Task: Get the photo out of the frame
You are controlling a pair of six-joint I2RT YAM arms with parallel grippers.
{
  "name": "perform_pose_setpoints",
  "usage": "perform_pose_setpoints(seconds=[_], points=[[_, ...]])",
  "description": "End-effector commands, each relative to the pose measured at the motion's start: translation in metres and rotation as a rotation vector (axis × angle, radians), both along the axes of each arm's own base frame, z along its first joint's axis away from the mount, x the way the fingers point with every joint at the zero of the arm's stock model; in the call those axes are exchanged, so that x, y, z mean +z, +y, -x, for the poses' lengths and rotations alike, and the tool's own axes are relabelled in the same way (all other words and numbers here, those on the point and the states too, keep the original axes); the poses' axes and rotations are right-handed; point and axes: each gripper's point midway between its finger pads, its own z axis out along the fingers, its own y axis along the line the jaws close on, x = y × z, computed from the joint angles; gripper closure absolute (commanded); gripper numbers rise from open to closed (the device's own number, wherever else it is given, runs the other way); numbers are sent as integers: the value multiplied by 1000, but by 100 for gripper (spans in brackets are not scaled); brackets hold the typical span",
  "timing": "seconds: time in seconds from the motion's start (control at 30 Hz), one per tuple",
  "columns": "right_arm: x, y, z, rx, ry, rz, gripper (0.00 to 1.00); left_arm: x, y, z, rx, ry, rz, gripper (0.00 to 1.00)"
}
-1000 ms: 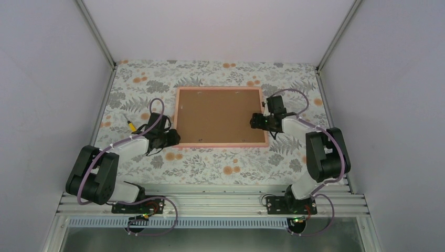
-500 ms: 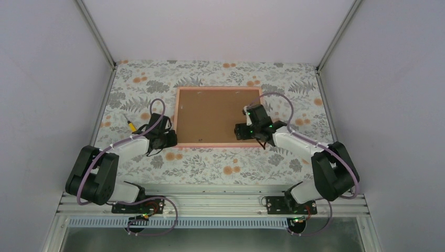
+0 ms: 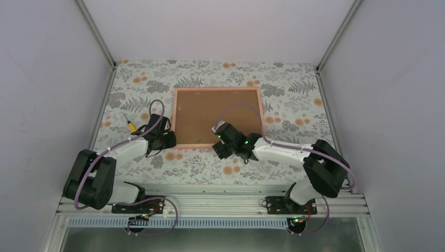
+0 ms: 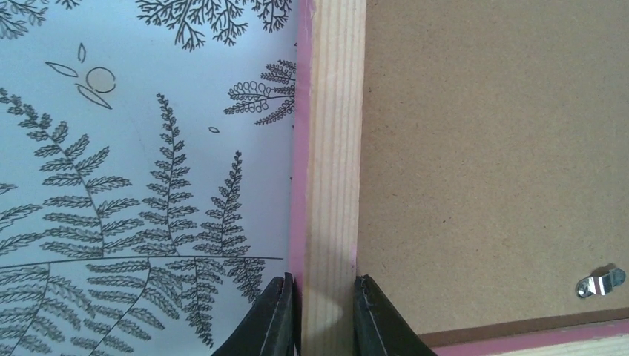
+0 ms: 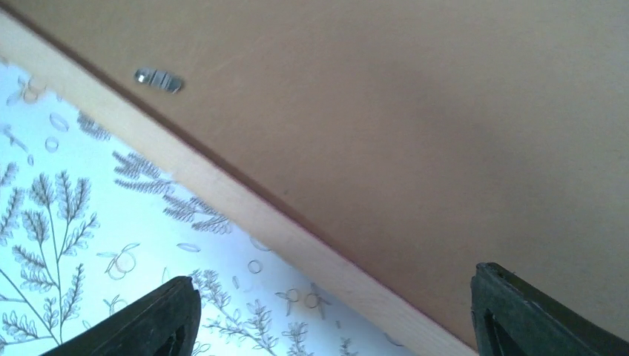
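The picture frame [image 3: 180, 116] lies face down, its brown backing board [image 3: 218, 113] up. The photo is hidden under the board. My left gripper [image 3: 169, 139] is shut on the frame's left wooden rail [image 4: 331, 170] near the near-left corner, one finger [image 4: 276, 320] outside and the other inside against the backing board [image 4: 504, 133]. My right gripper [image 3: 220, 148] hovers wide open over the frame's near rail [image 5: 245, 204], near its middle. Its fingers [image 5: 159, 319] straddle the rail and the board's edge [image 5: 415, 126] without touching them.
Small metal turn clips hold the board: one by the near-left corner [image 4: 599, 283], one along the near rail [image 5: 158, 79]. The frame rests on a fern-printed cloth [image 3: 136, 89]. Grey walls enclose the left, right and far sides.
My right arm swung from the frame's right rail across the board to the near rail. The frame shifted slightly. My left gripper closed on the left rail.
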Motion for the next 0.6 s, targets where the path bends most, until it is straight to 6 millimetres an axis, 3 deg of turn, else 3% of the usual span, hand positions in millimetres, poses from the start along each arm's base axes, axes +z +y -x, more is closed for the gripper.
perform_pose_setpoints(seconds=[0.0,0.17,0.33,0.57], points=[[-6,7,7,63,-120,174,18,27,-4,-15,16,-83,27,97],[-11,9,16,78,-247,324,18,38,-3,-14,14,-103,24,98],[-13,1,11,50,-389,481,19,46,-7,-13,-2,-108,38,98],[-21,8,7,105,-529,620,20,62,-14,-14,-24,-127,61,98]])
